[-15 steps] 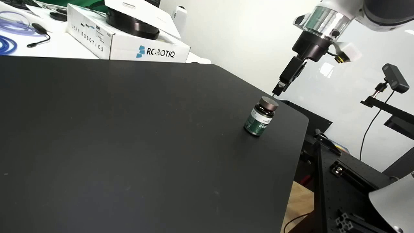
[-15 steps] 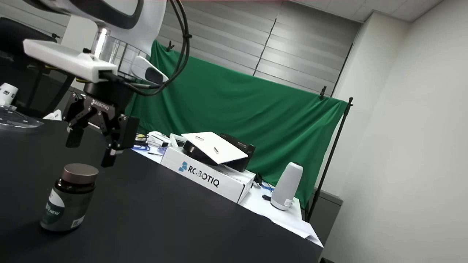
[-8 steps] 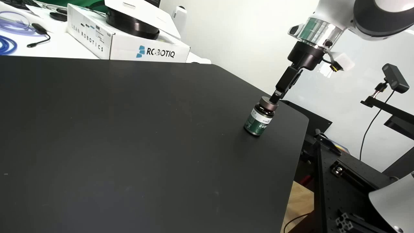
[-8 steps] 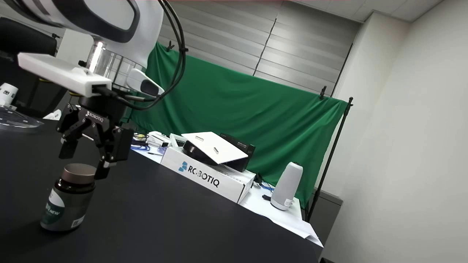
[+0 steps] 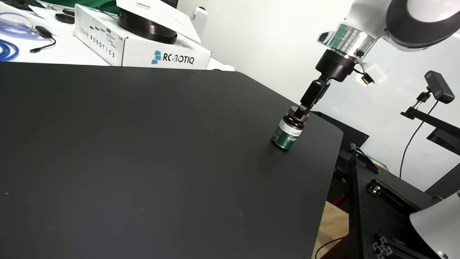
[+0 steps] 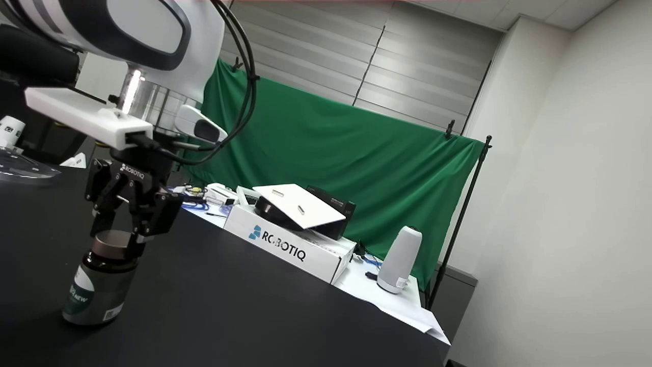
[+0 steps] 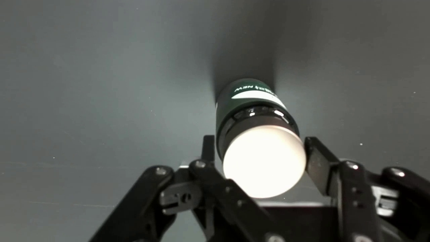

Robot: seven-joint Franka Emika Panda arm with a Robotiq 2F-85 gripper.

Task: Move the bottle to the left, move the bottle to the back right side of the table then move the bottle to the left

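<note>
The bottle (image 5: 287, 135) stands upright on the black table (image 5: 161, 144), near its right edge in that exterior view. It has a brownish cap, a dark neck and a green and white label. In the wrist view the bottle (image 7: 248, 97) shows its cap (image 7: 263, 164) washed out to white. My gripper (image 6: 118, 238) is down around the cap, one finger on either side, jaws narrowed to little more than cap width. One finger (image 7: 317, 161) touches the cap, or nearly so. Beside the opposite finger (image 7: 208, 148) a thin strip of table shows, so a firm grip is not visible.
Behind the table a white Robotiq box (image 6: 290, 250) carries a tilted white panel (image 6: 300, 206). A pale upright device (image 6: 400, 260) stands farther along. Past the table's side edge are a black mounting frame (image 5: 388, 201) and a camera (image 5: 439, 86) on an arm.
My gripper has come down over the cap and its jaws have drawn together from wide apart. The bottle has shifted very slightly, to the right in an exterior view.
</note>
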